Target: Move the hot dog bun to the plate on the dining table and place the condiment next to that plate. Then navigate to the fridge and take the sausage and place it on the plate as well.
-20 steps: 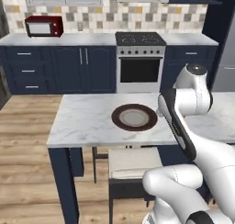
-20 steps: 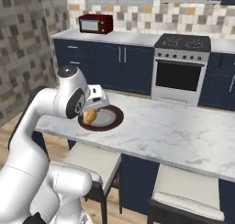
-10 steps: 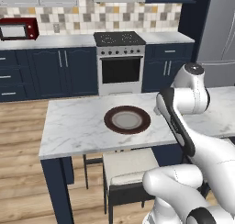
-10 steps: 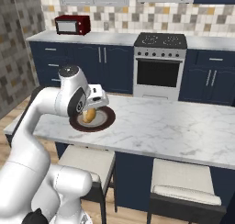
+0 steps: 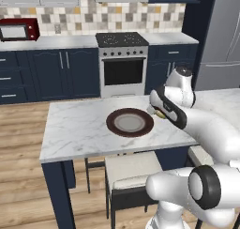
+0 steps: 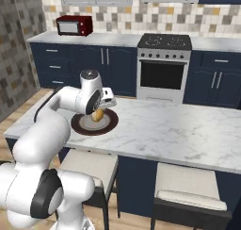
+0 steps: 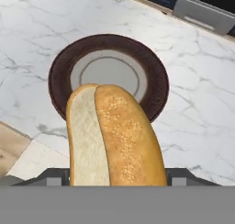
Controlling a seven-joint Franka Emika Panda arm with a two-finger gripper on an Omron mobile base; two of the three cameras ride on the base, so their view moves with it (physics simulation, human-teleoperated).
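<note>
My gripper (image 5: 158,111) is shut on the hot dog bun (image 7: 114,136), a tan roll with a pale cut side, and holds it above the dining table (image 5: 75,129). From the right base view the bun (image 6: 98,115) hangs over the middle and far part of the plate (image 6: 80,127). The brown-rimmed plate (image 7: 59,76) lies below the bun's tip and has nothing on it; it also shows left of the gripper (image 5: 111,124). The grey fridge (image 5: 224,35) stands at the back right, doors closed. The condiment and the sausage are out of view.
A stove (image 5: 123,64) and navy cabinets line the back wall, with a red microwave (image 5: 18,30) on the counter at the left. Stools (image 6: 89,163) (image 6: 188,186) are tucked under the table's near side.
The whole picture has shifted as the base drove along the table. The bun stays in the gripper near the plate.
</note>
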